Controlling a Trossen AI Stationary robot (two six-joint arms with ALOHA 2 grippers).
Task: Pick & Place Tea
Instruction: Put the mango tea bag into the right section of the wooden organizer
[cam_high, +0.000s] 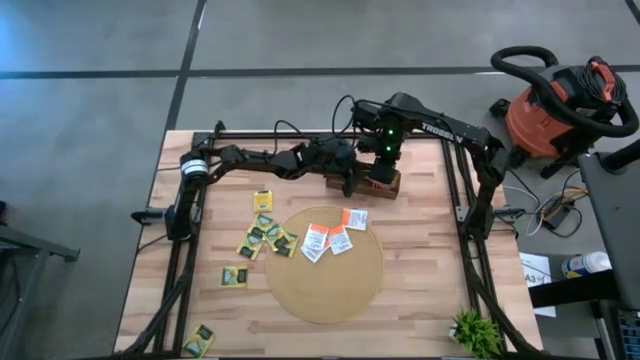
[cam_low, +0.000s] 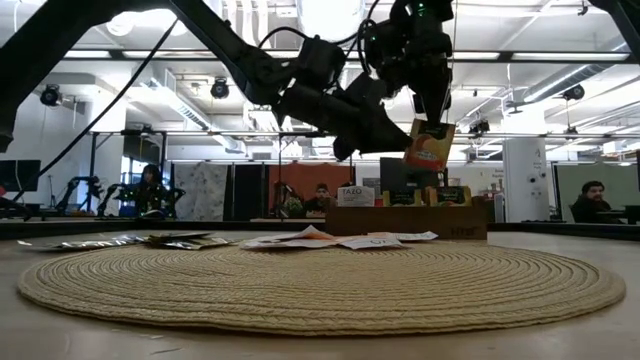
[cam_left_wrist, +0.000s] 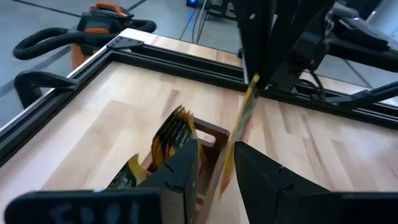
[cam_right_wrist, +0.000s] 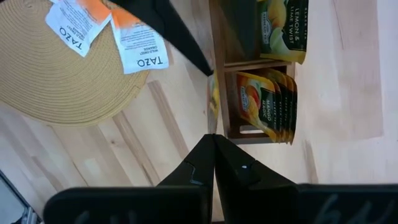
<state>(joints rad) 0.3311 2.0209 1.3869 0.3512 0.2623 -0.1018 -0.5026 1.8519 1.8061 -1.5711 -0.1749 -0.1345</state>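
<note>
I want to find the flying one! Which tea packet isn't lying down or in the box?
The orange tea sachet pinched in the right end effector hangs above the wooden box.

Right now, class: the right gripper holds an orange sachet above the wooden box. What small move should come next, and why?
Probably close the left gripper to take the orange sachet from the right one: it hangs between the left fingers over the wooden box, whose end compartment already holds matching orange sachets.

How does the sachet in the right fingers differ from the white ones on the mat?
The held sachet is orange and yellow; the mat sachets are white with orange corners. The held one hangs upright above the box, pinched in the right gripper; the white ones lie flat and loose on the mat. Both are small square tea packets.
</note>
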